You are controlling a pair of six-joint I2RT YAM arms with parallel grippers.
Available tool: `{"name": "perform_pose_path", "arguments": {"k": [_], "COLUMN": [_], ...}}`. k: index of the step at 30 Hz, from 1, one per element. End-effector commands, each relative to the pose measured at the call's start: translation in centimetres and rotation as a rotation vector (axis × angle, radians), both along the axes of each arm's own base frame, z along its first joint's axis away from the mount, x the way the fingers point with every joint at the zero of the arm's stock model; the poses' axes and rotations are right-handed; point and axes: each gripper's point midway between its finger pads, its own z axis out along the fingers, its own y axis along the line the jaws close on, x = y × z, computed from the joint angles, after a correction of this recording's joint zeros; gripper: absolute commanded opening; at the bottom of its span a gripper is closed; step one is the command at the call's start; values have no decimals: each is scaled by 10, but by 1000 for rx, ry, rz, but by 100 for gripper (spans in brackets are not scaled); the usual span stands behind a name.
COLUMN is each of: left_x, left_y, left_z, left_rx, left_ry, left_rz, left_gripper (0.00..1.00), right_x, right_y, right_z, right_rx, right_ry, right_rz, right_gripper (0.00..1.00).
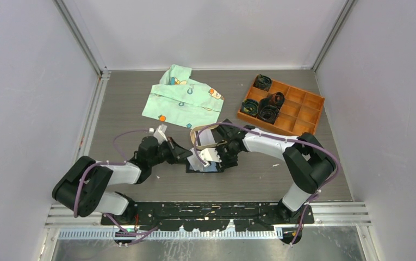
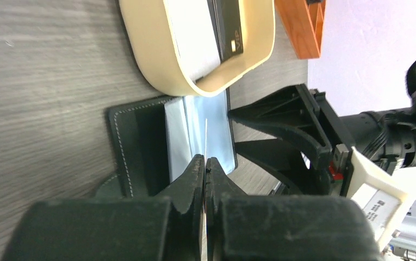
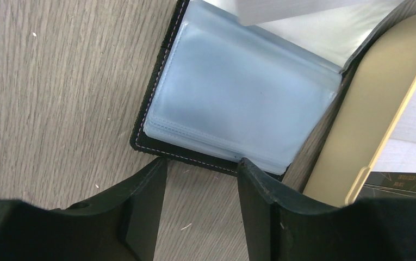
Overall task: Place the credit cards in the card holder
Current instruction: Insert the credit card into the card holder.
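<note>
The black card holder (image 1: pixel 204 168) lies open on the table, its clear pockets (image 3: pixel 238 109) facing up. My left gripper (image 2: pixel 205 160) is shut on a thin whitish card (image 2: pixel 206 136), seen edge-on, held upright just over the pockets (image 2: pixel 194 136). In the top view the left gripper (image 1: pixel 182 156) sits left of the holder, and the card (image 1: pixel 197 159) shows white over it. My right gripper (image 3: pixel 203 166) is open and empty at the holder's stitched edge (image 3: pixel 194 156); in the top view it (image 1: pixel 217 160) is on the holder's right. A white card (image 2: pixel 194 38) and a black card (image 2: pixel 227 27) lie in the tan tray (image 2: pixel 156 70).
The tan oval tray (image 1: pixel 199 136) touches the holder's far side. An orange compartment box (image 1: pixel 298 111) with dark rolled items stands at the back right. A green patterned cloth (image 1: pixel 184 98) lies at the back middle. White walls enclose the table.
</note>
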Motion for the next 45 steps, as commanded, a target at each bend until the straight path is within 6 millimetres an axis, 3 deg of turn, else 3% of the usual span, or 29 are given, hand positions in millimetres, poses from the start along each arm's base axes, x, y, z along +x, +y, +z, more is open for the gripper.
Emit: {"name": "perform_pose_path", "arguments": {"k": [1,11,17,26,37,45], "left_x": [12,8,5,14,9,2], "left_y": [8,-4,5,17,12,1], "left_z": [22,20,6,22,0,-3], "left_rx": [5,-3,55,127,145,84], "left_ry": [-84,-81,-70,-138,-74,-41], "left_rz": [-24,-142,-135,-140,-200,-249], "left_gripper": [0,0,0,0,0,0], "right_x": [-15,-32,-32,-31,-30,-31], "right_y": [-3,8,9,7,7,5], "right_z": [-16,-22,-23,-24,-24,-23], "right_rx": [-37,-62,-72,-81,-89,-96], "right_ry": [58,81,74,75,70,70], "right_rz": [37,99,105,98,97,103], "right_gripper": [56,54,54,54,53,53]}}
